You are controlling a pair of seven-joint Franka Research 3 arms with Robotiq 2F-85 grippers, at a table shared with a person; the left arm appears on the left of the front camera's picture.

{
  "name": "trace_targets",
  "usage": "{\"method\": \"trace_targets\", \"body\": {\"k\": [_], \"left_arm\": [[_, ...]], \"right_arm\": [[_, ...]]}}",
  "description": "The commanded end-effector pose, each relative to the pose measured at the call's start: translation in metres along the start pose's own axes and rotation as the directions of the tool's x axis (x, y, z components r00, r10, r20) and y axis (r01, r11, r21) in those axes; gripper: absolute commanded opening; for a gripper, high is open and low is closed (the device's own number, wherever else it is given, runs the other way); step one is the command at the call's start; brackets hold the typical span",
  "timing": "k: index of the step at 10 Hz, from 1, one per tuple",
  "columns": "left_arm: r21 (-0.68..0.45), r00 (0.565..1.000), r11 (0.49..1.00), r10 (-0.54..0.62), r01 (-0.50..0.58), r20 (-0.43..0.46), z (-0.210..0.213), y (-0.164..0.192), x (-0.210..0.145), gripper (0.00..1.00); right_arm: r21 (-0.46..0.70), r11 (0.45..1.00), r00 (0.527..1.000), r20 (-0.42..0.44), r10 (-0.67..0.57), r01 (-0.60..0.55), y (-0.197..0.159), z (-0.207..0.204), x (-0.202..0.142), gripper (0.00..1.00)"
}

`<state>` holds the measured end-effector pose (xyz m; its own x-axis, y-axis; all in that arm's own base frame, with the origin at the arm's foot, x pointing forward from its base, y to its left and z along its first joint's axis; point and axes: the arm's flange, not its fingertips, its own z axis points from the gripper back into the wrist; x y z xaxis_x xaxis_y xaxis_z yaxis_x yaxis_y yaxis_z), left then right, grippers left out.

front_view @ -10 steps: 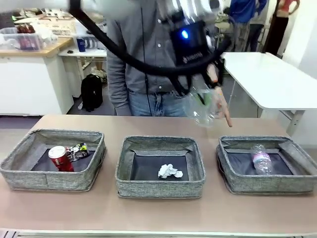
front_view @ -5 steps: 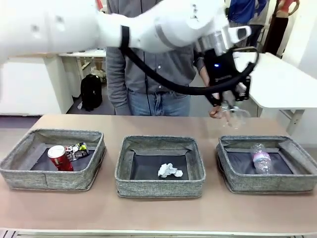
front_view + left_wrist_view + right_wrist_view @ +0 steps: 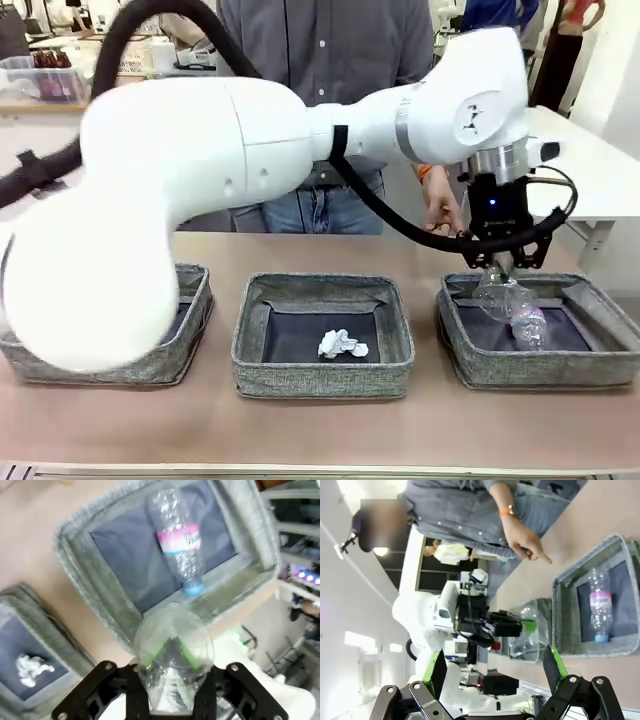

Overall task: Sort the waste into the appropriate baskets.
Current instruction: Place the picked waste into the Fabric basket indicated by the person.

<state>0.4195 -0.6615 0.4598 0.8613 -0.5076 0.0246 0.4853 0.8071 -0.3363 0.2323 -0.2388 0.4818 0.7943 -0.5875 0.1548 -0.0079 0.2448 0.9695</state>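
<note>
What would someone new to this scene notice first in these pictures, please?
The big white left arm sweeps across the front view, its left gripper shut on a clear plastic cup just above the right-hand basket. A clear plastic bottle with a pink label already lies in that basket, and a crumpled white paper ball sits in the middle basket. Behind, the person's hand points down towards the table.

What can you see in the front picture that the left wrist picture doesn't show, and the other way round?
Front but not left wrist: most of the person's pointing hand and the big white left arm reaching across. Left wrist but not front: the green pads seen through the clear plastic cup they squeeze. Both: the left claw shut on the cup over the right basket, the clear plastic bottle inside it, and the paper ball.
</note>
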Motion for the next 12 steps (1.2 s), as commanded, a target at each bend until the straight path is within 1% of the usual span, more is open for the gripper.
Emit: {"method": "trace_targets", "body": {"k": [1,2,5,6,7,8,9,12], "left_arm": [[0.046,0.999,0.999,-0.012,0.014,-0.052,0.0041,-0.0234,0.0439,0.07],[0.047,0.998,0.999,-0.016,0.019,-0.062,0.0006,-0.0239,0.0423,0.07],[0.043,0.999,0.999,-0.007,0.009,-0.043,0.0028,-0.0191,0.0424,0.07],[0.039,0.999,0.999,-0.011,0.013,-0.051,0.0024,-0.0199,0.0420,0.38],[0.029,0.999,0.999,-0.011,0.012,-0.047,0.0031,-0.0204,0.0417,0.64],[0.025,0.999,1.000,-0.004,0.005,-0.037,0.0035,-0.0207,0.0414,0.95],[0.020,0.999,1.000,-0.004,0.005,-0.039,0.0030,-0.0212,0.0409,1.00],[0.005,0.999,1.000,0.006,-0.006,-0.051,0.0019,-0.0212,0.0408,0.99]], "right_arm": [[-0.006,1.000,1.000,0.019,-0.019,0.019,0.0048,0.0026,0.0055,1.00],[-0.006,1.000,1.000,0.019,-0.019,0.019,0.0048,0.0026,0.0055,1.00],[-0.006,1.000,1.000,0.019,-0.019,0.019,0.0048,0.0026,0.0055,1.00],[-0.006,1.000,1.000,0.019,-0.019,0.019,0.0048,0.0026,0.0055,1.00],[-0.006,1.000,1.000,0.019,-0.019,0.019,0.0048,0.0026,0.0055,1.00],[-0.006,1.000,1.000,0.019,-0.019,0.019,0.0048,0.0026,0.0055,1.00],[-0.006,1.000,1.000,0.019,-0.019,0.019,0.0048,0.0026,0.0055,1.00],[-0.006,1.000,1.000,0.019,-0.019,0.019,0.0048,0.0026,0.0055,1.00]]}}
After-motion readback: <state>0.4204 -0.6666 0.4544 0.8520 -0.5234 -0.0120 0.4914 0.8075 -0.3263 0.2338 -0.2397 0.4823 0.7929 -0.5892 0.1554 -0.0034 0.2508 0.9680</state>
